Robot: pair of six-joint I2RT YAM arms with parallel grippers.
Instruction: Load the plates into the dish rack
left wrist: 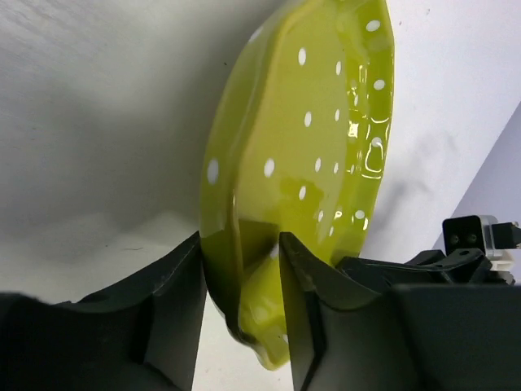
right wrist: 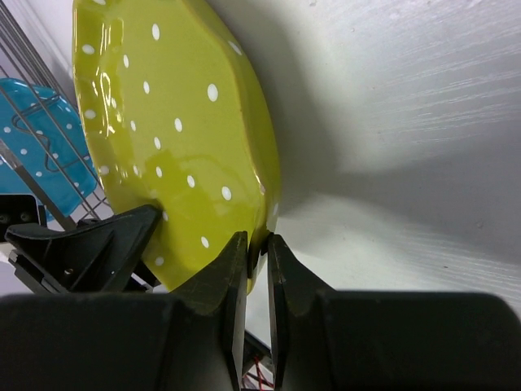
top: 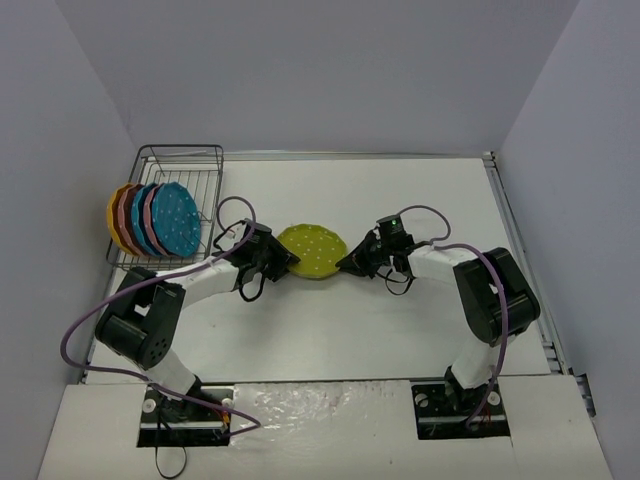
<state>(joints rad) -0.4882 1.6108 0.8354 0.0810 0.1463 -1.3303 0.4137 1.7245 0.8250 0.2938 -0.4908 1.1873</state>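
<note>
Olive-yellow, the plate point(top: 312, 250) is held tilted at mid-table, its dotted face upward, pinched at one rim by the right gripper, with the left gripper point(left wrist: 240, 244) closing around the opposite rim. Fingers hide both rim spots. At far left, our dish rack point(top: 180, 152) holds overlapping upright plates point(top: 172, 220); we cannot tell their count.

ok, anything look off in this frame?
Nothing spilled or broken. Only oddity: the olive-yellow plate is mid-table with the right gripper clamped on one rim and the left gripper still closing around the opposite rim. Other plates stand in the dish rack.
</note>
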